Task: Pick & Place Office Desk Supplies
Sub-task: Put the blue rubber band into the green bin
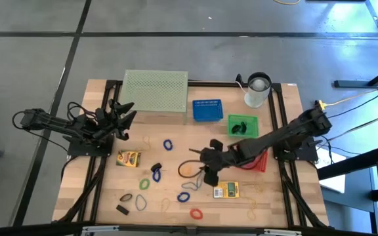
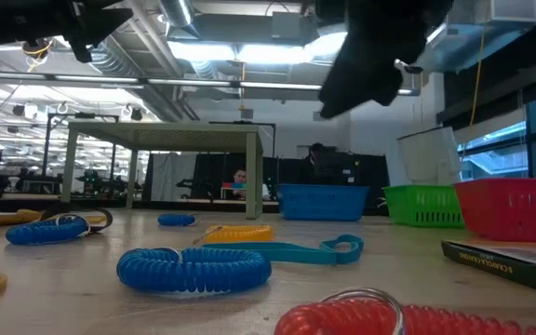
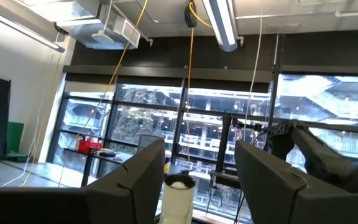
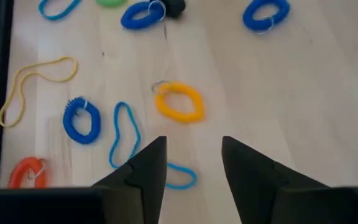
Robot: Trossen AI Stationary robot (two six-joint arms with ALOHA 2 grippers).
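Note:
Loose supplies lie on the wooden table: an orange coil loop [image 1: 188,169] [image 4: 179,101], blue coil loops [image 1: 168,144] [image 4: 81,120], a blue band [image 4: 126,137], a yellow band [image 4: 36,84], a red coil [image 1: 195,213], a black clip [image 1: 122,210] and two yellow-green boxes [image 1: 128,158] [image 1: 226,191]. My right gripper [image 1: 202,162] [image 4: 194,146] hangs open and empty above the table's middle, just right of the orange coil. My left gripper [image 1: 125,118] [image 3: 194,168] is open and empty at the left, raised and pointing level.
A pale green mesh stand [image 1: 155,92], a blue basket [image 1: 207,110], a green basket [image 1: 243,124] and a white cup [image 1: 258,88] stand along the far edge. A red basket [image 1: 258,162] sits under my right arm. People sit in the room beyond.

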